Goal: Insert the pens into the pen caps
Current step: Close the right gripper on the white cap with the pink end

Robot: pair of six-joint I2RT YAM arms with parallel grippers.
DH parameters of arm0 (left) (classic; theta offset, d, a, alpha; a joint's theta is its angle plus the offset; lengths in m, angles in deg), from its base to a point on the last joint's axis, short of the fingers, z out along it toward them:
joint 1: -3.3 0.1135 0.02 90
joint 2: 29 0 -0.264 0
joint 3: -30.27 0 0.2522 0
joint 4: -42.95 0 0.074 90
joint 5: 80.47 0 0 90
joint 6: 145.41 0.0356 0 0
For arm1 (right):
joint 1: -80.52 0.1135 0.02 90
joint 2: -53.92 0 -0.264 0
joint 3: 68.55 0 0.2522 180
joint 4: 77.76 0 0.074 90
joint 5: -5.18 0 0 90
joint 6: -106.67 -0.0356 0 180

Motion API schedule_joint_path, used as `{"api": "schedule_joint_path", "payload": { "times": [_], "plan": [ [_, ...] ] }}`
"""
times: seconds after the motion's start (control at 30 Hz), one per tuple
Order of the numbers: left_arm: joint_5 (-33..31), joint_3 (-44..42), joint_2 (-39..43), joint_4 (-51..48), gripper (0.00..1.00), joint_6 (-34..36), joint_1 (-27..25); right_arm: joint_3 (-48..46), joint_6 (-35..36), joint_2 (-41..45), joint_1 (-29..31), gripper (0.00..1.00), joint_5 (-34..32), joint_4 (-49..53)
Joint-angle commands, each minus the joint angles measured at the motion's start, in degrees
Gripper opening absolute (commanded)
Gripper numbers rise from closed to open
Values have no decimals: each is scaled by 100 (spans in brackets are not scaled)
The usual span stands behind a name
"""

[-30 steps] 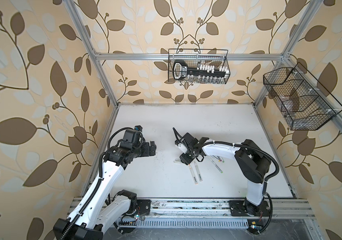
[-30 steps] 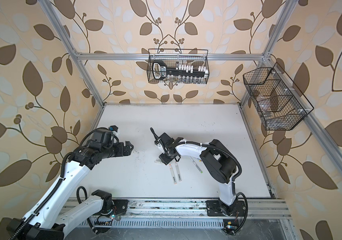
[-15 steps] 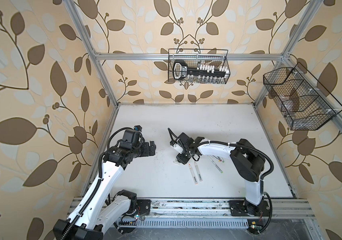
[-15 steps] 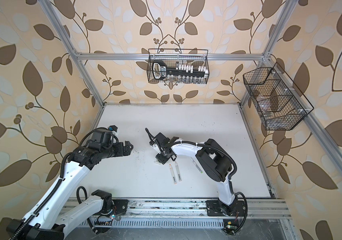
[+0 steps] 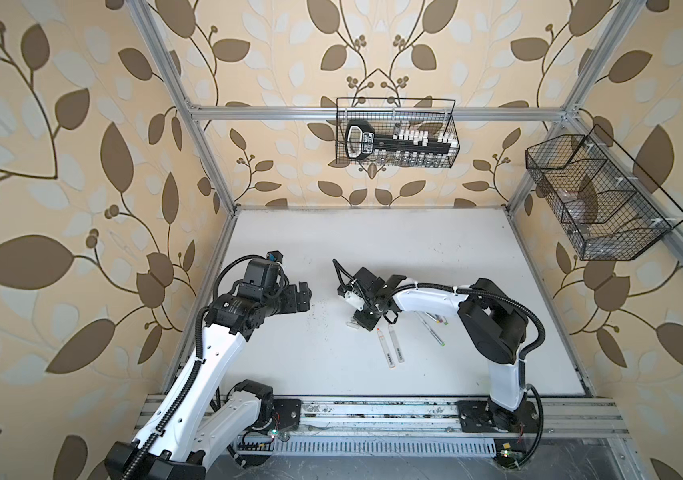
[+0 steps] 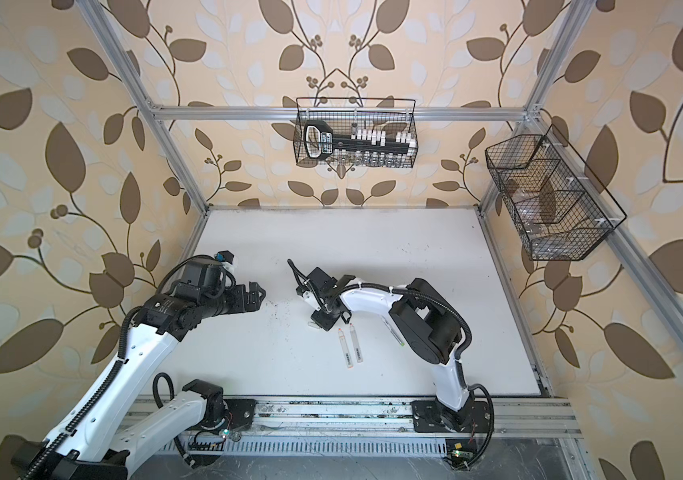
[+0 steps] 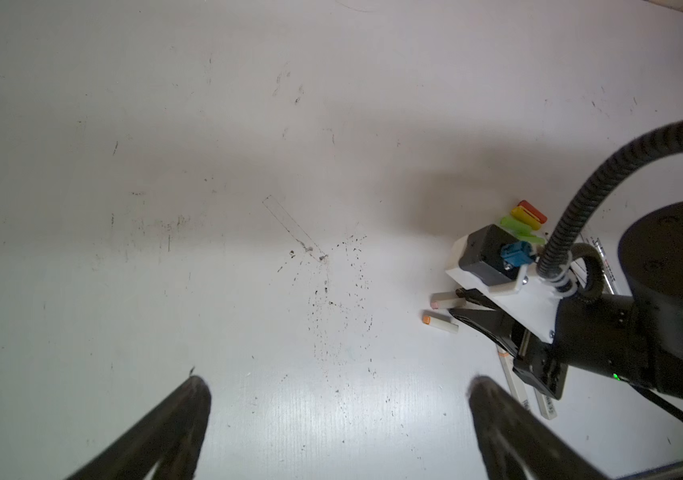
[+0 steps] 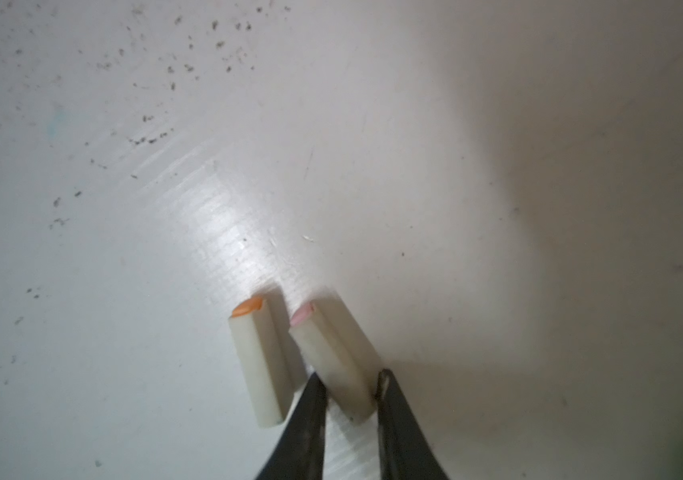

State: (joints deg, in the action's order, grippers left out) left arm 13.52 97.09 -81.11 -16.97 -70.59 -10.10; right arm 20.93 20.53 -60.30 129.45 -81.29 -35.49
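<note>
Two pale grey pen caps lie side by side, one with an orange end [image 8: 263, 361] and one with a pink end [image 8: 335, 357]. My right gripper [image 8: 350, 395] is down at the table with a finger pressed on each side of the pink-ended cap [image 7: 443, 297]; in both top views it [image 5: 362, 322] [image 6: 319, 322] hides most of the caps. Two grey marker pens [image 5: 389, 349] [image 6: 350, 349] lie just in front of it, thin pens [image 5: 431, 328] to its right. Red, yellow and green caps [image 7: 524, 218] sit behind its wrist. My left gripper [image 7: 340, 390] [image 5: 304, 297] hangs open over bare table, left of everything.
A wire basket [image 5: 396, 133] with a black tool hangs on the back wall, a second wire basket [image 5: 597, 199] on the right wall. Dark specks [image 7: 331, 291] dot the white table between the arms. A metal rail [image 5: 373, 411] borders the front.
My right gripper has shifted a little left over the pale caps and its jaws have closed in on the pink-ended one. The left arm has stayed put.
</note>
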Motion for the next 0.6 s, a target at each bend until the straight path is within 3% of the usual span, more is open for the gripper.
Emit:
{"api": "schedule_joint_path", "payload": {
  "times": [0.0, 0.33, 0.57],
  "plan": [
    [-24, 107, 66, -37, 99, -103, 75, -4, 132, -67, 45, 19, 126, 129],
    [640, -166, 104, 436, 99, -821, 71, -368, -68, 309, -65, 10, 404, -315],
    [1404, -712, 141, 1772, 99, -1459, -192, -904, -493, 1019, -407, 9, 1099, -813]
  ]
}}
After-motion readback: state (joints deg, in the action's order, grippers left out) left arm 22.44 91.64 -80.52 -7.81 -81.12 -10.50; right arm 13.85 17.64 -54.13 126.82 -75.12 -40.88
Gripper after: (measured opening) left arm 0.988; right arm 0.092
